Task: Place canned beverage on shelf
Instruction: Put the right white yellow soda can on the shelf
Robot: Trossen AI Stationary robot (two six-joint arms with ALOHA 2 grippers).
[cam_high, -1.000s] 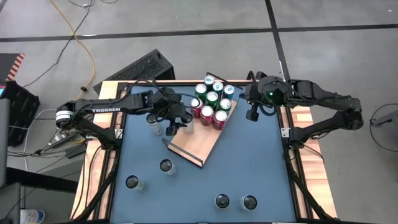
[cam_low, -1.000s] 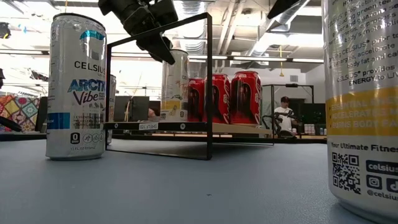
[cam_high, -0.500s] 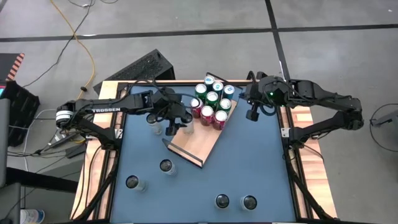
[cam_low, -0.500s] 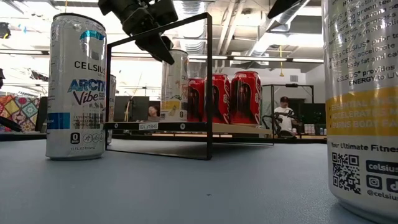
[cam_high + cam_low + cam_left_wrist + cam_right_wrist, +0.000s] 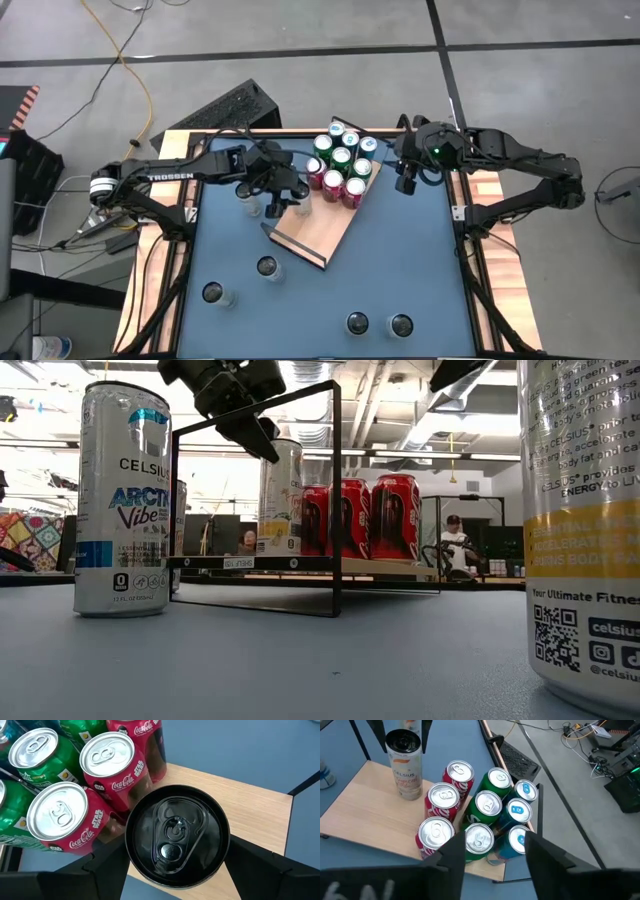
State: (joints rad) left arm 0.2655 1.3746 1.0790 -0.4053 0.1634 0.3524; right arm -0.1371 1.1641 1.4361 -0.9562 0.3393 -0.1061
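A tall white can with a black top (image 5: 175, 835) stands upright on its base at the left end of the light-wood shelf (image 5: 322, 235), beside several red, green and blue cans (image 5: 342, 160). My left gripper (image 5: 288, 197) slants down over this can, one finger close on either side of its top, as the right wrist view also shows (image 5: 406, 767). My right gripper (image 5: 404, 182) hangs open in the air past the shelf's right end, above the table and holding nothing. My left gripper's fingers (image 5: 107, 865) flank the rim of the can's top (image 5: 131, 845), slanting down from the table's left. I cannot tell whether they touch it. The can stands upright on the shelf board (image 5: 365, 805).
Several more tall cans stand on the blue table: one left of the shelf (image 5: 250, 205), others nearer the front (image 5: 268, 267), (image 5: 215, 294), (image 5: 357, 323), (image 5: 401, 325). A thin black wire rail (image 5: 335, 500) rises at the shelf's edge. A person (image 5: 458, 535) sits far behind.
My right gripper has opened while staying where it was. The black-topped can and my left gripper have kept their places.
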